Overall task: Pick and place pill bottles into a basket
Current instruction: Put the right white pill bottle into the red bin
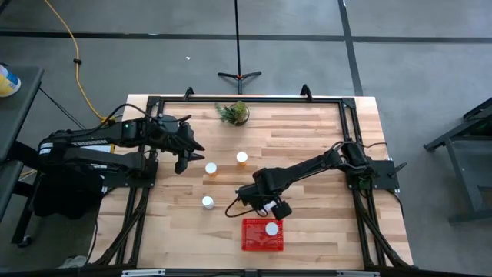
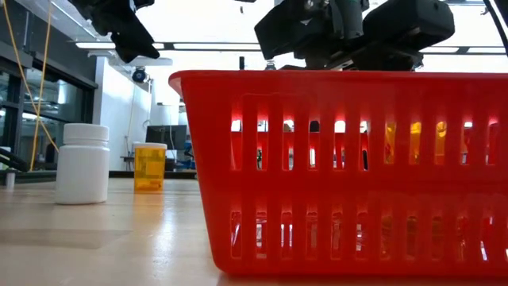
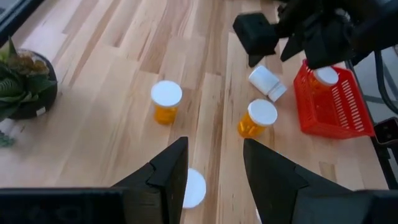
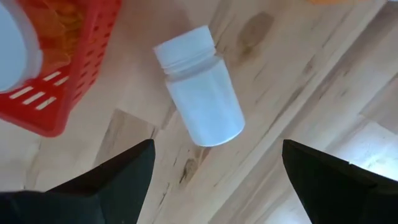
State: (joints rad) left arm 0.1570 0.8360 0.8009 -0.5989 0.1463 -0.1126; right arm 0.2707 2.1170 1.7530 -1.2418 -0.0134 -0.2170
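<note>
My right gripper (image 4: 217, 149) points down, open, over an all-white pill bottle (image 4: 199, 106) that lies on its side on the table beside the red basket (image 4: 56, 68). Its fingers stand on either side of the bottle, above it, without touching. One white-capped orange pill bottle (image 1: 271, 228) is in the basket (image 1: 254, 240). Two orange pill bottles (image 3: 166, 99) (image 3: 256, 118) stand upright mid-table, and another white cap (image 3: 193, 186) shows below my left gripper (image 3: 214, 155). The left gripper hovers at the table's left, its fingers apart with nothing between them.
A small potted plant (image 1: 233, 113) stands at the far edge. An upright white bottle (image 2: 83, 163) stands left of the basket (image 2: 341, 167), with an orange one (image 2: 149, 167) behind it. My right arm (image 1: 307, 168) stretches across the table's right half.
</note>
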